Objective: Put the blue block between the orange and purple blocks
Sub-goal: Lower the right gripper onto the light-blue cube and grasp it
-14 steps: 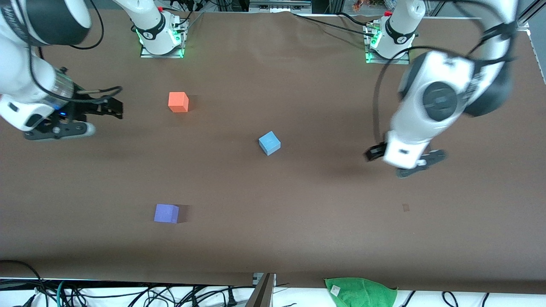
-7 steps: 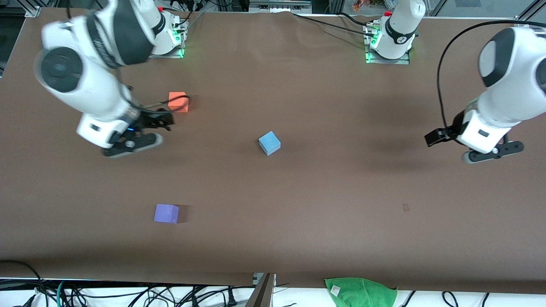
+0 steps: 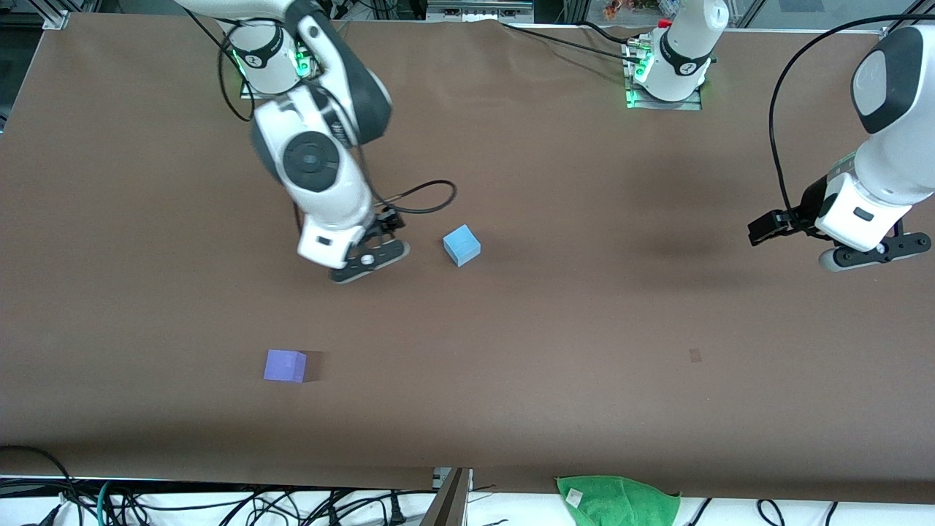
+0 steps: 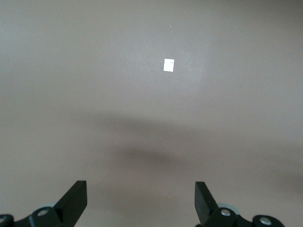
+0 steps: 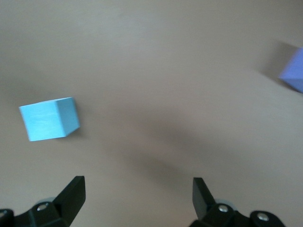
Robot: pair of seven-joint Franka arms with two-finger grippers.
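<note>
The sky-blue block point(image 3: 462, 245) sits on the brown table near its middle; it also shows in the right wrist view point(image 5: 49, 118). The purple block point(image 3: 285, 365) lies nearer the front camera, toward the right arm's end, and shows in the right wrist view point(image 5: 294, 71). The orange block is hidden by the right arm. My right gripper point(image 3: 367, 261) is open and empty, up over the table beside the blue block; its jaws point(image 5: 137, 187) stand wide apart over bare table. My left gripper point(image 3: 873, 256) is open and empty point(image 4: 140, 189), up over the left arm's end of the table.
A green cloth point(image 3: 617, 500) lies at the table's edge nearest the front camera. A small pale mark point(image 3: 695, 356) is on the table surface and shows in the left wrist view point(image 4: 168, 65). Cables hang below the table's near edge.
My right arm has swung from its end of the table toward the blue block and now covers the orange block. My left arm has drawn back toward its own end.
</note>
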